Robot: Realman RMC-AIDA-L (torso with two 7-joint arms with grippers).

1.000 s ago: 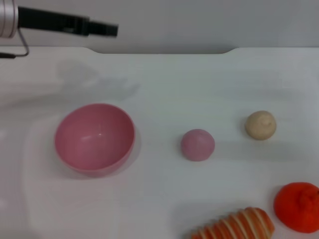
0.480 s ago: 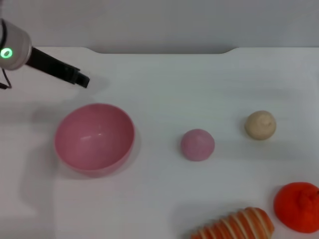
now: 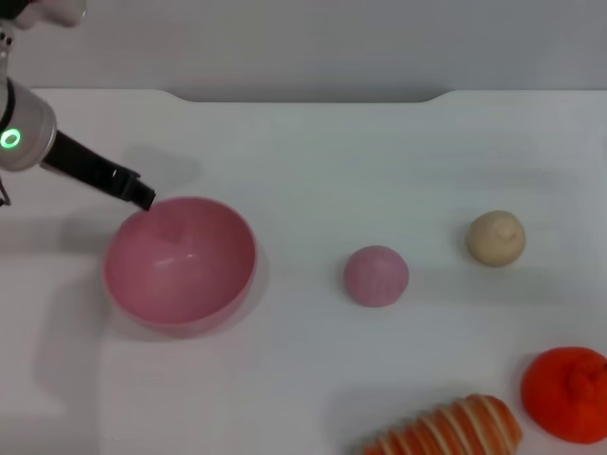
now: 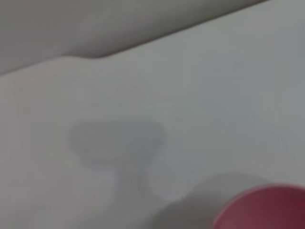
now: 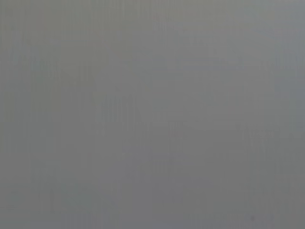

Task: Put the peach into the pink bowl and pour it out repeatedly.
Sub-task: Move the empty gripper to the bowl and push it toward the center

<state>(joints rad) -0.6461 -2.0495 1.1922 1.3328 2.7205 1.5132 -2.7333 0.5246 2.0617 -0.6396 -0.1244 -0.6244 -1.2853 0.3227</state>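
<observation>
The pink bowl (image 3: 180, 263) stands upright and empty on the white table at the left. The peach (image 3: 376, 275) lies on the table to the right of the bowl, apart from it. My left gripper (image 3: 139, 196) comes in from the far left and its dark tip is right at the bowl's back-left rim. A part of the bowl's rim shows in the left wrist view (image 4: 267, 207). My right gripper is out of view; its wrist view shows only plain grey.
A beige round ball (image 3: 495, 237) lies right of the peach. An orange-red fruit (image 3: 567, 392) and a striped orange-and-cream piece (image 3: 450, 431) lie at the front right. The table's back edge (image 3: 303, 93) runs along the top.
My left gripper has come down and forward from high at the back left to the bowl's back-left rim. The bowl, peach and other things have not moved.
</observation>
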